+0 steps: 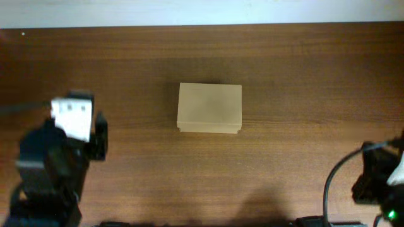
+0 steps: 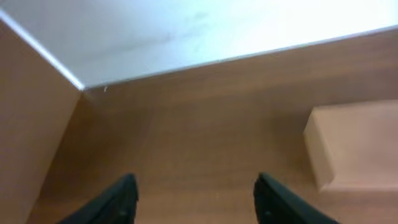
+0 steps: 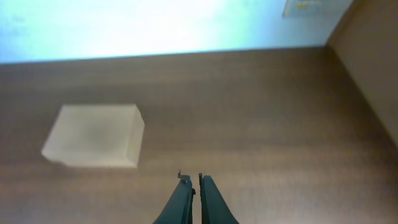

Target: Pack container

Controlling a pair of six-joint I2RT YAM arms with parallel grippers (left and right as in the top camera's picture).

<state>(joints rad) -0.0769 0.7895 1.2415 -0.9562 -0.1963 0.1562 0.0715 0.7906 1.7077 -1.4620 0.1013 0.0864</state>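
Observation:
The container (image 1: 209, 108) is a plain tan cardboard box with its lid closed, lying in the middle of the wooden table. It shows at the right edge of the left wrist view (image 2: 357, 143) and at the left of the right wrist view (image 3: 93, 135). My left gripper (image 2: 194, 186) is open and empty, well to the left of the box; its arm (image 1: 60, 151) is at the table's left side. My right gripper (image 3: 194, 180) is shut and empty, to the front right of the box; its arm (image 1: 379, 180) is at the front right corner.
The brown wooden table (image 1: 284, 75) ends at a pale wall along the back (image 1: 202, 12). A side panel (image 2: 25, 124) stands at the left of the left wrist view, and another (image 3: 373, 62) at the right of the right wrist view.

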